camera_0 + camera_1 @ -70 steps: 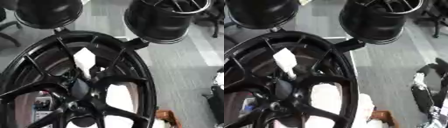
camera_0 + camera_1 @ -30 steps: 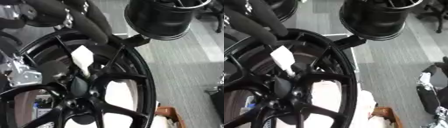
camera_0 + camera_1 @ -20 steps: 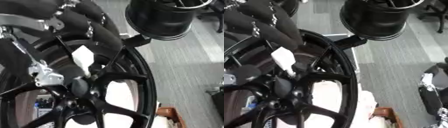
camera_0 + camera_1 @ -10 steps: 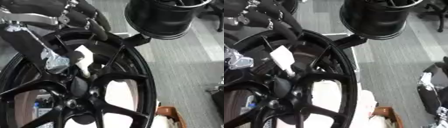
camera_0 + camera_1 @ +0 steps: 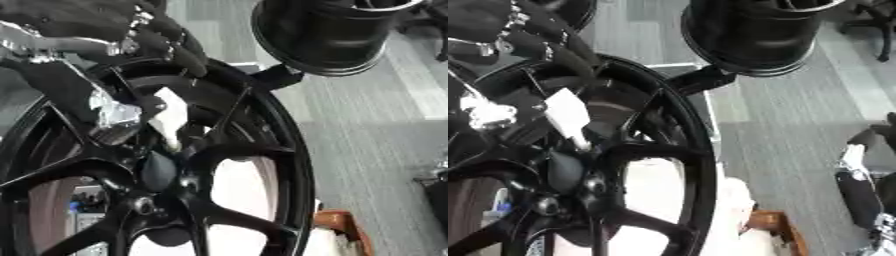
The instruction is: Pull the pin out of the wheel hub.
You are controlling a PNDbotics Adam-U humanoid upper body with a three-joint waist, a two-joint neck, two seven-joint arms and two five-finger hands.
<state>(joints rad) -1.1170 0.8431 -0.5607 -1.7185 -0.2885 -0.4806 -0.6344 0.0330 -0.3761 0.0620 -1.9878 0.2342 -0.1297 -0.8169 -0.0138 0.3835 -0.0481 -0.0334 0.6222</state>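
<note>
1. My left hand (image 5: 105, 100) is down over the wheel (image 5: 262, 150), fingers open and thumb beside the white pin (image 5: 169, 119), but I can't tell if they're actually around it
2. The pin sticks up tilted, just above the hub (image 5: 157, 170)
3. I'd pinch low and pull along its tilt, not sideways
4. My right hand is showing at the lower right
</note>
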